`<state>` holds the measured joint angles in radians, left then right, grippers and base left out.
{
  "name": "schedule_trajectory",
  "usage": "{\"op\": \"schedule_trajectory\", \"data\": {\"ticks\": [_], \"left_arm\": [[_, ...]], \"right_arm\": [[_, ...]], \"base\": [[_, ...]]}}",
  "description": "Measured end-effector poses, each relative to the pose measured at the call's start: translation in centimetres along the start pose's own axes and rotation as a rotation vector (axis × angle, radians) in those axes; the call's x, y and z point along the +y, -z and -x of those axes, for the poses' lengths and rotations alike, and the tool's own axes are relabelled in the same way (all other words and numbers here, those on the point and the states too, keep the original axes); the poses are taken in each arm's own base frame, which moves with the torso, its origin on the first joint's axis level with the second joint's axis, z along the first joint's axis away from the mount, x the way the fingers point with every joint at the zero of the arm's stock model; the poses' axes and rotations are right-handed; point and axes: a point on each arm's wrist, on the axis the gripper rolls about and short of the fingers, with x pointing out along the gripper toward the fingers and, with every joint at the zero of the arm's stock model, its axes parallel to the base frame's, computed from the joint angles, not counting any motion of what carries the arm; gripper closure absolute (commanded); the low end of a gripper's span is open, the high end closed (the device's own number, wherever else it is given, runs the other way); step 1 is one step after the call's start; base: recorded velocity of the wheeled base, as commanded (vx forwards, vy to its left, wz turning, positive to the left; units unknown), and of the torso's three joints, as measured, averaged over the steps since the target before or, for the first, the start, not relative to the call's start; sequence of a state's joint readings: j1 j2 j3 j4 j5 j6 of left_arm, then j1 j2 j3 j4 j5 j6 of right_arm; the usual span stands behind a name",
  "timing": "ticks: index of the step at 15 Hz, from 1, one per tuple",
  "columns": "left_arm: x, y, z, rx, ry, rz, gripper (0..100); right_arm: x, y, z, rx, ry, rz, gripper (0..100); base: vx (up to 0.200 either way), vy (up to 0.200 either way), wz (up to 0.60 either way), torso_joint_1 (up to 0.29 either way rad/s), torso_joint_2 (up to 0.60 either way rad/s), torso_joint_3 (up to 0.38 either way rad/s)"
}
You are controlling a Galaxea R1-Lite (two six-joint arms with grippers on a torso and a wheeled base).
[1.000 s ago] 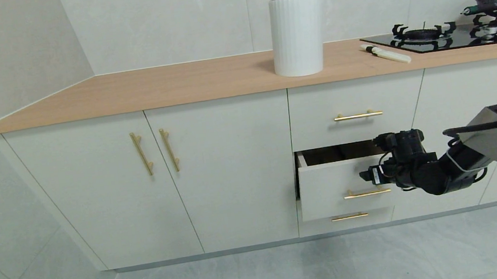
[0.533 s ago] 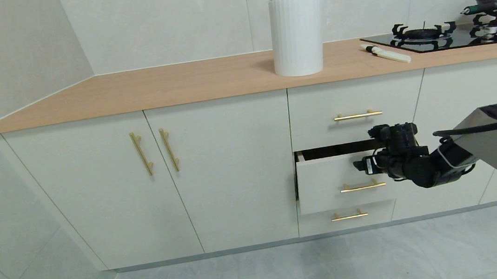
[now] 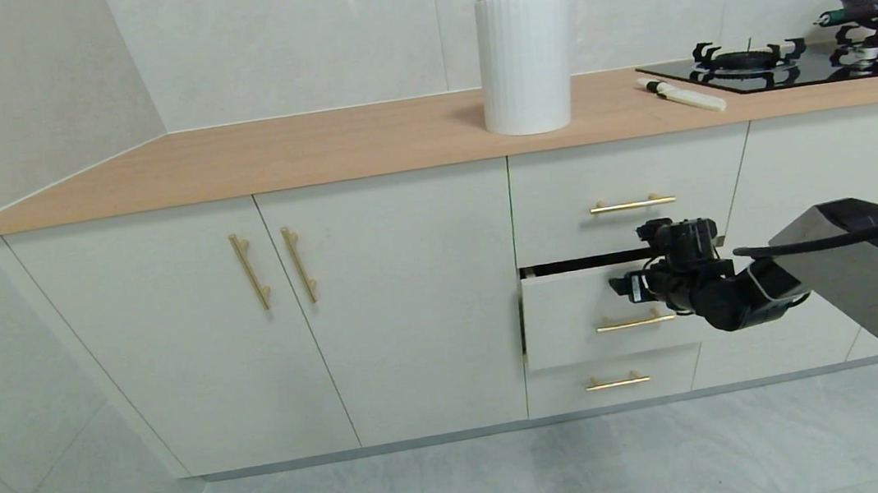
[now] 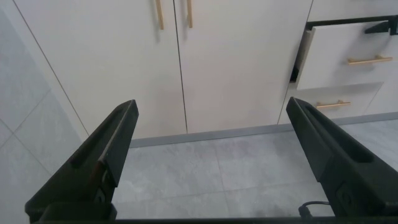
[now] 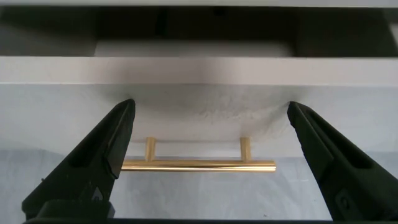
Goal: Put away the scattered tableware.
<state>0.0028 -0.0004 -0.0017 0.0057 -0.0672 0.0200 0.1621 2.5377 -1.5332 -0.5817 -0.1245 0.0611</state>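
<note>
While the middle drawer [image 3: 571, 318] stands slightly ajar, the right gripper [image 5: 209, 112], fingers spread and empty, faces its front just above the crosswise handle [image 5: 198, 165].

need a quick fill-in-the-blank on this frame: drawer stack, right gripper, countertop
1. The slightly open cream drawer with a gold bar handle is the ____ of three stacked drawers.
2. The right gripper facing that drawer front has its fingers ____.
3. The white ribbed cylindrical container stands upright on the ____ countertop.

Missing words: middle; open; wooden
</note>
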Motion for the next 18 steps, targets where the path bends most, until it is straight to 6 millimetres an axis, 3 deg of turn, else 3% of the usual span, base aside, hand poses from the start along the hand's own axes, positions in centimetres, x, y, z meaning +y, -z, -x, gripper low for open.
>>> {"op": "schedule_trajectory", "data": {"ticks": [18], "left_arm": [[0.0,0.0,0.0,0.0,0.0,0.0,0]], "right_arm": [[0.2,-0.2,-4.1,-0.112,0.073,-0.097,0]], "base": [[0.0,0.0,0.0,0.0,0.0,0.0]]}}
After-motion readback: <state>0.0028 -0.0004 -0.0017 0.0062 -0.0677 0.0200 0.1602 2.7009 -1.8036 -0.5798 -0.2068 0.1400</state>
